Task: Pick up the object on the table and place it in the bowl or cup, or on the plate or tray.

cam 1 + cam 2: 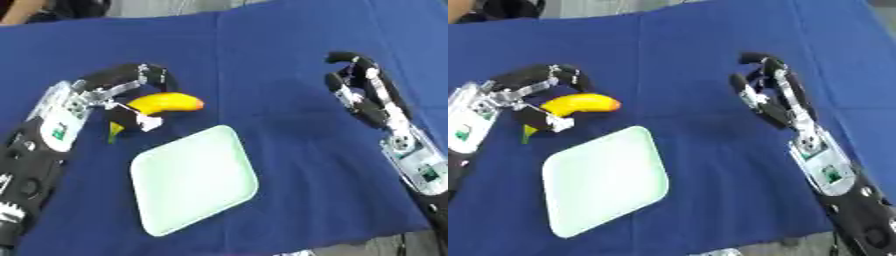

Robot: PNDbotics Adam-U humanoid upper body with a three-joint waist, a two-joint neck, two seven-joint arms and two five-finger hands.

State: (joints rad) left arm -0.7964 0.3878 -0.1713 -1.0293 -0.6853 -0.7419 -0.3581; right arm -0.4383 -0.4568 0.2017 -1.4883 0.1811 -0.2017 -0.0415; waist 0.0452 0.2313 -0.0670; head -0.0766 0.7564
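A yellow banana [166,102] with a greenish stem end lies at the left of the blue table, just beyond the upper left edge of a pale green square tray [194,179]. My left hand [122,95] comes in from the left and its fingers and thumb curl round the banana's stem half. I cannot tell whether the banana still rests on the cloth. My right hand [772,95] hovers at the right, apart from both things, its fingers relaxed and holding nothing.
A blue cloth [280,60] covers the whole table. Its front edge runs along the bottom of the views. A person's arm shows at the far left corner, away from the task's things.
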